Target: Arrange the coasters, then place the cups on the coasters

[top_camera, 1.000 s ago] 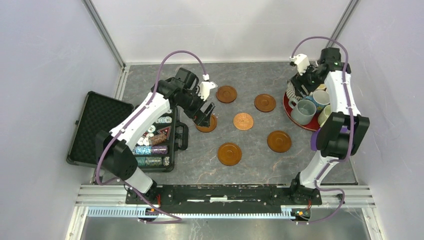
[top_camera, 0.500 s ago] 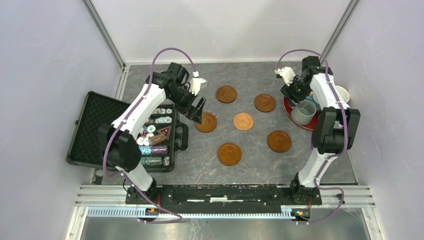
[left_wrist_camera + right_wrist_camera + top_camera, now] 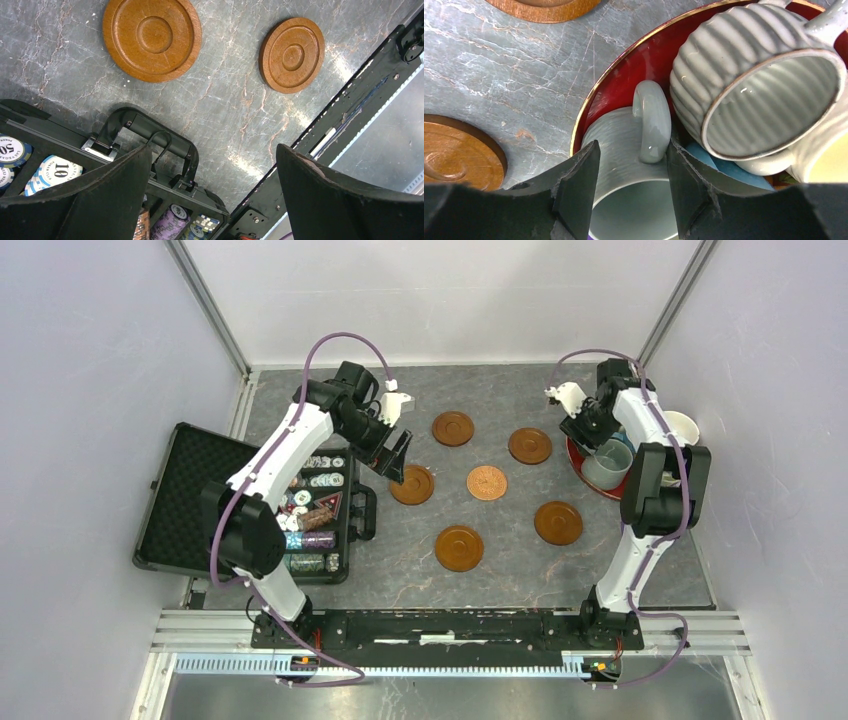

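Note:
Six brown coasters lie spread on the table: dark ones [image 3: 453, 428] [image 3: 529, 445] [image 3: 412, 485] [image 3: 558, 523] [image 3: 459, 548] ring a copper patterned one [image 3: 486, 482]. The cups crowd a dark red tray [image 3: 624, 70] at the right. My right gripper [image 3: 633, 147] is down in the tray, closing on the grey-blue cup [image 3: 624, 135]; its fingers are on either side of the handle. A ribbed grey-white cup [image 3: 749, 75] lies tipped beside it, over a blue cup [image 3: 734, 170]. My left gripper [image 3: 212, 150] hangs open and empty above the table next to the coaster [image 3: 151, 39].
An open black case [image 3: 200, 495] of poker chips [image 3: 310, 520] sits at the left; its handle [image 3: 145, 130] is just under my left fingers. A white cup [image 3: 683, 427] stands behind the right arm. The enclosure walls stand close on both sides.
My right gripper moved left across the tray, came down on the grey-blue cup and is closing on it. The left arm barely moved, still open.

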